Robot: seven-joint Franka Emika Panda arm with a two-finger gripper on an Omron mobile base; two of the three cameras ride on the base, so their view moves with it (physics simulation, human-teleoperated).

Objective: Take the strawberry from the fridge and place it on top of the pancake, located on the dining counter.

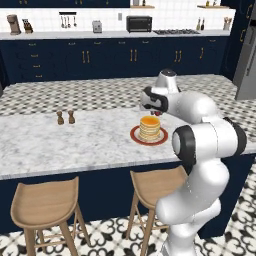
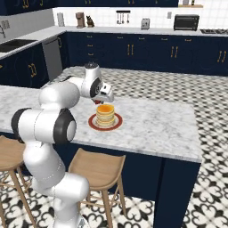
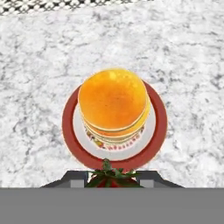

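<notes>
Dining counter (image 1: 75,142): long marble top on navy base, two wooden stools (image 1: 47,202) tucked below; back counter (image 1: 75,35) with toaster oven (image 1: 139,23) against tiled wall; fridge (image 1: 247,65) at far right; red-rimmed plate (image 3: 72,131) carries pancake (image 3: 113,103) stack; gripper (image 3: 113,183) hovers just above and beside it, part-closed, clasping strawberry (image 3: 111,177), leafy crown visible; salt and pepper shakers (image 1: 65,117) close together.

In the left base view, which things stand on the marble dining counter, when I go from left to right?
Two small brown shakers → the pancake on its red-rimmed plate, with the gripper just above the stack.
</notes>
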